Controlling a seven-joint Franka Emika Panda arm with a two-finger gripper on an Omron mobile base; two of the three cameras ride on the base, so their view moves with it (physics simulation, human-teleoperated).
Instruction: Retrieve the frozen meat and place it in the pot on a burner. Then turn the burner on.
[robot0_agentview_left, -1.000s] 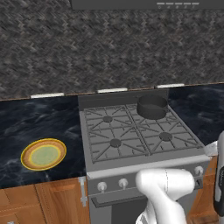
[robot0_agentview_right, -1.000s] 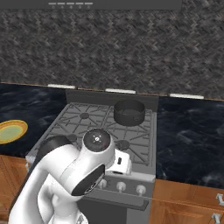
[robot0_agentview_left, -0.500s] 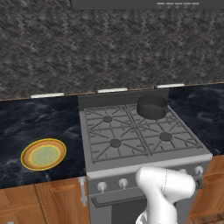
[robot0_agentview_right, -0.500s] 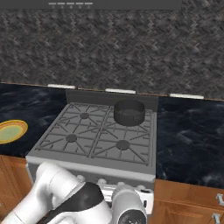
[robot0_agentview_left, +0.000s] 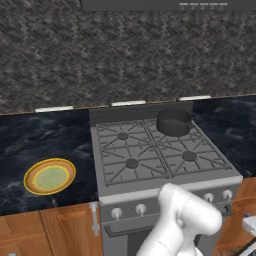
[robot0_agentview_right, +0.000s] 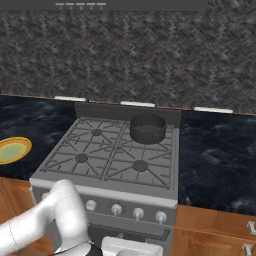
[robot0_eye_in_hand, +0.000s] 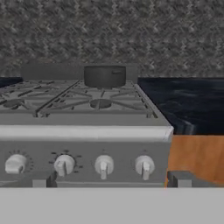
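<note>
Our arm has dropped low before the stove (robot0_agentview_left: 165, 187), its gripper (robot0_eye_in_hand: 109, 183) with jaws apart and empty. The pot (robot0_agentview_right: 147, 128) waits on the back right burner (meat unseen; fetching remains).

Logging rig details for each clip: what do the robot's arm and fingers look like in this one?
The arm is glossy white with smooth, rounded, bulbous segments; in the right base view a dark joint band shows at the bottom edge. No cables or markings are visible. The fingers appear in the hand view as two small, dark grey, blocky tips.
</note>
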